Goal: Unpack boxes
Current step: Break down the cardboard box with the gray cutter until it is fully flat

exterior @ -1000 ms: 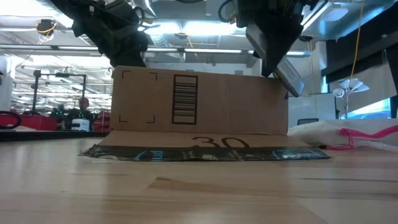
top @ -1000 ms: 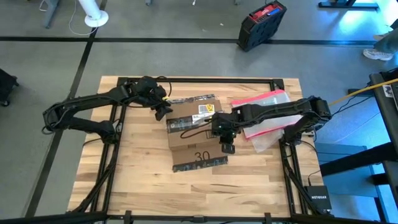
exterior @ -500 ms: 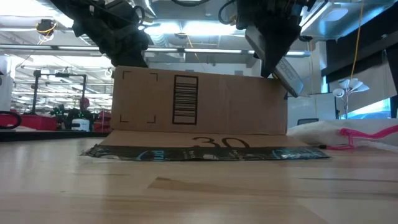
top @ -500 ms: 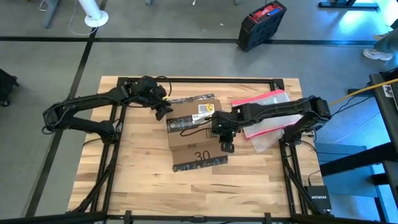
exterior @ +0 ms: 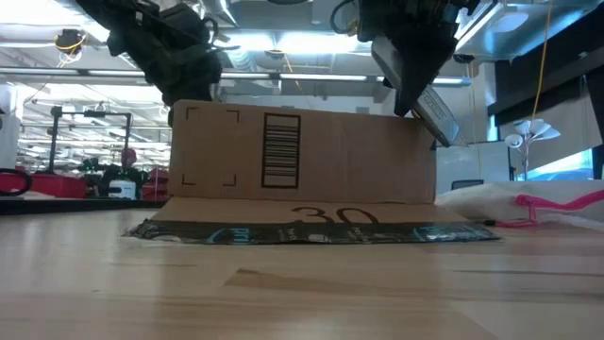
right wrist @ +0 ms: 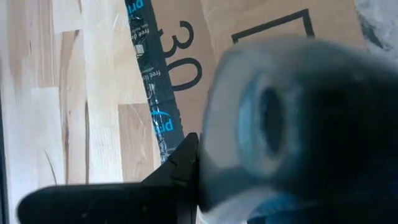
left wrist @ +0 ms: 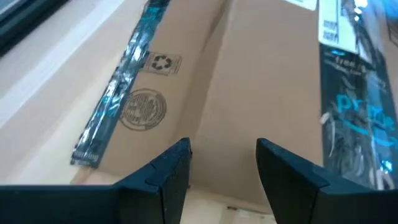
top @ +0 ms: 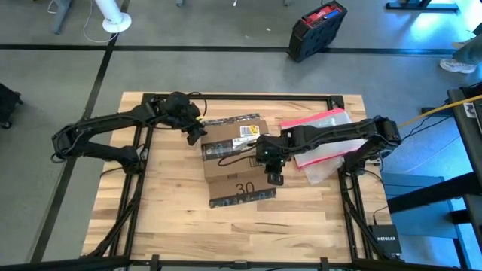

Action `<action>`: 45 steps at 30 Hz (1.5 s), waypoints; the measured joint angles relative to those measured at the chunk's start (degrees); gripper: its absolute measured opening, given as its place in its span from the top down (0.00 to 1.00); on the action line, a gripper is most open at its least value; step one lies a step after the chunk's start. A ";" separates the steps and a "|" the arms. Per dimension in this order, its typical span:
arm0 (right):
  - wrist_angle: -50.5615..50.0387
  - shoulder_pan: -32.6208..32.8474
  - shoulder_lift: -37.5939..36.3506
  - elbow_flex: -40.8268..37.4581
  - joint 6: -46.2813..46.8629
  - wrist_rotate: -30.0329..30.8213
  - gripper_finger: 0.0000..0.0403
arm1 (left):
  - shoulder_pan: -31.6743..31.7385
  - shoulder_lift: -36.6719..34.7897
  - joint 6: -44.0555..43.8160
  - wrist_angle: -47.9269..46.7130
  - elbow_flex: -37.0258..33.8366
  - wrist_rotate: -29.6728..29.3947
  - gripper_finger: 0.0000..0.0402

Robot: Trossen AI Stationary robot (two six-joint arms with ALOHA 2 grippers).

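Observation:
The brown cardboard box (top: 233,150) stands mid-table, with a barcode label (exterior: 280,151) on its near wall. Its near flap (top: 242,192), printed "30" and edged with black tape, lies flat on the wood. My left gripper (top: 194,134) is open over the box's far left corner, and in the left wrist view a box edge (left wrist: 208,106) runs between its fingers (left wrist: 168,177); whether they touch, I cannot tell. My right gripper (top: 275,175) is at the box's near right corner, shut on a grey tool (exterior: 429,99). My right gripper holds the grey tool (right wrist: 280,124) from above, slanting down. The tool fills the wrist view and hides where the fingers meet it. Its lower end (exterior: 445,130) hangs beside the box's upper right corner; whether it touches the cardboard, I cannot tell.
A clear pouch with a pink-red edge (top: 320,139) lies on the table to the right of the box, under my right arm. A black and red case (top: 316,30) sits on the floor beyond the far edge. Bare wood (top: 173,211) lies near and left.

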 joint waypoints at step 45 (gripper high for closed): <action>19.18 -11.50 -1.59 0.04 8.81 5.45 0.82 | -19.51 6.81 -8.73 -2.68 1.33 33.30 0.56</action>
